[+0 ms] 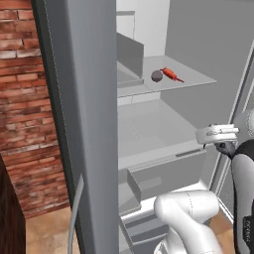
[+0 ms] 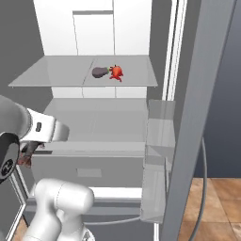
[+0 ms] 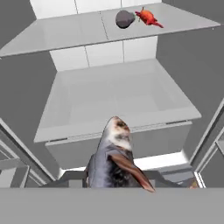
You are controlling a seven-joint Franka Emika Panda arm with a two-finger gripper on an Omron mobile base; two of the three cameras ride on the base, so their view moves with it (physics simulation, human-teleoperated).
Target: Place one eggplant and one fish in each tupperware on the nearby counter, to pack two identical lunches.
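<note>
red fish [image 3: 148, 17] beside eggplant [image 3: 125, 19], fridge shelf [image 3: 65, 35]

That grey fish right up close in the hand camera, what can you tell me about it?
The grey fish is slim and dull grey-brown, paler and speckled at the end pointing away from the camera, with a brownish fin slanting across its side. It looks matte, like rendered skin. It stands lengthwise along the gripper, whose shut jaws hold its near end, out in front of the open fridge, touching no shelf. Its lower end is hidden.

White arm bent, tool [image 3: 114, 175] clamped on fish [image 3: 113, 153]
</note>
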